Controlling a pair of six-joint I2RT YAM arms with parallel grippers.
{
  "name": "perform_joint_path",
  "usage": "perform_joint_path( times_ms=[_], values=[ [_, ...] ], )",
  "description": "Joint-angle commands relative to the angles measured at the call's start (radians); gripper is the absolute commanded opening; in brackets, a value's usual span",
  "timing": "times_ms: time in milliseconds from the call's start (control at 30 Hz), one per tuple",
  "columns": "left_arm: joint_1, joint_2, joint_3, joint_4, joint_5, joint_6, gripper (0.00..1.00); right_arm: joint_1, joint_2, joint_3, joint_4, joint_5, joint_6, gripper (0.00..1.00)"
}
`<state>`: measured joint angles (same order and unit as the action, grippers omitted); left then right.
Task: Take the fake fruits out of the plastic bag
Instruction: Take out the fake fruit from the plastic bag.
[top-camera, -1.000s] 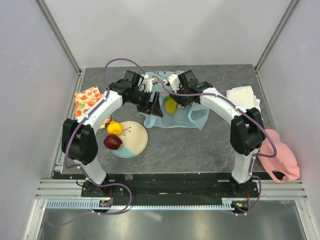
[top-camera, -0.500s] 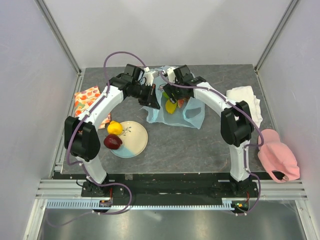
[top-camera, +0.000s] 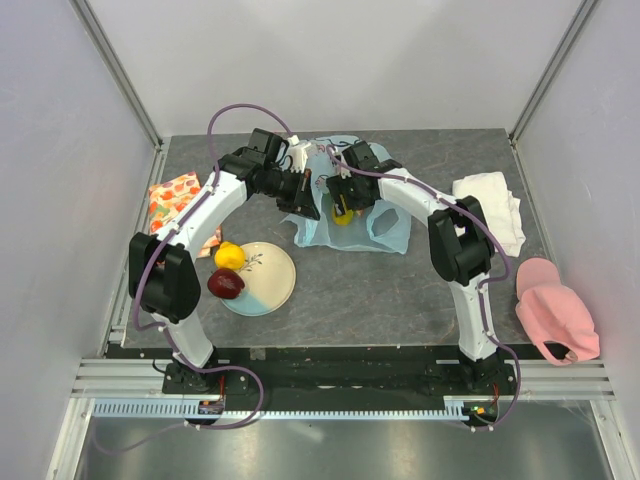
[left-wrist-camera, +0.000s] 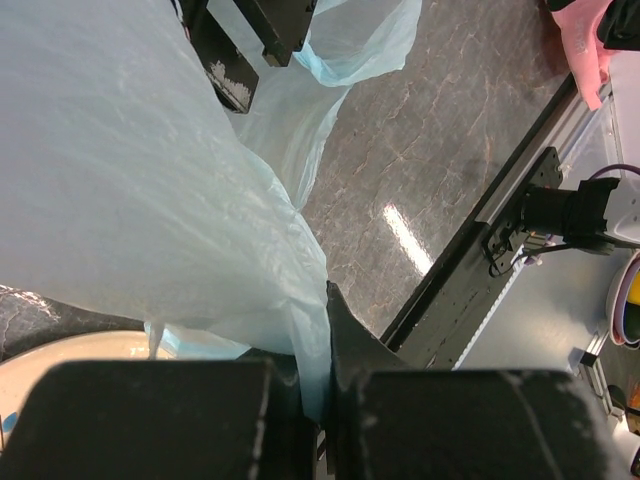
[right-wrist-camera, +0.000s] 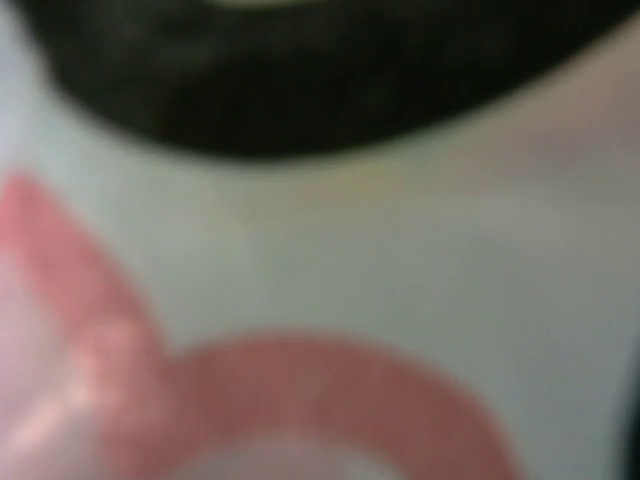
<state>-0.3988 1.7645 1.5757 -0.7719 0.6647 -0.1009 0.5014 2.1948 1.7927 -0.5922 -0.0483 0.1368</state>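
Top external, bag position: the plastic bag lies at the far middle of the table, between the two wrists, with its left edge gathered upward.
Bag contents: one yellow fruit shows at the bag, directly under the right gripper. An orange-red piece also shows beside it.
Fruits already out: a dark red apple and an orange-yellow fruit rest side by side on the plate, well apart from the bag.
Bag handling (judgement): the film is thin, limp, crinkly and light, so it probably slides and collapses when pulled. Take hold at the rim or a handle loop, not mid-panel.
Fruit handling (judgement): the fruits are hard, glossy, light and rounded, and likely to slip or roll. Grip across the widest part, one finger on each side.
Left gripper: pressed together on a fold of the bag film. In the left wrist view the film runs straight into the closed fingers.
Right gripper: low at the bag mouth, over the yellow fruit. Its fingers are well apart, though the right wrist view is only a blur of pale film and pink print.
Surroundings: a patterned cloth lies at the left and a white towel at the right. A pink object sits at the right edge.
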Motion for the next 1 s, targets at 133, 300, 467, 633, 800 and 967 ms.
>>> perform_joint_path(
  times_ms=[133, 300, 467, 633, 800, 967],
  values=[
    [0.000, -0.025, 0.017, -0.001, 0.024, 0.017, 0.02, -0.026, 0.014, 0.019, 0.022, -0.102, 0.037, 0.56],
    [-0.002, -0.025, 0.024, -0.003, 0.018, 0.023, 0.02, -0.031, 0.023, 0.017, 0.066, -0.137, -0.005, 0.34],
    [-0.002, -0.013, 0.069, -0.006, 0.004, 0.035, 0.02, -0.044, -0.098, 0.007, -0.027, -0.188, -0.101, 0.28],
    [0.000, 0.012, 0.138, -0.006, -0.011, 0.047, 0.02, -0.058, -0.297, -0.050, -0.170, -0.245, -0.239, 0.23],
    [0.002, 0.043, 0.202, -0.026, -0.050, 0.064, 0.06, -0.055, -0.509, -0.188, -0.211, -0.313, -0.310, 0.23],
    [0.002, 0.004, 0.192, -0.041, -0.076, 0.067, 0.72, 0.014, -0.728, -0.253, -0.222, -0.406, -0.498, 0.24]
  ],
)
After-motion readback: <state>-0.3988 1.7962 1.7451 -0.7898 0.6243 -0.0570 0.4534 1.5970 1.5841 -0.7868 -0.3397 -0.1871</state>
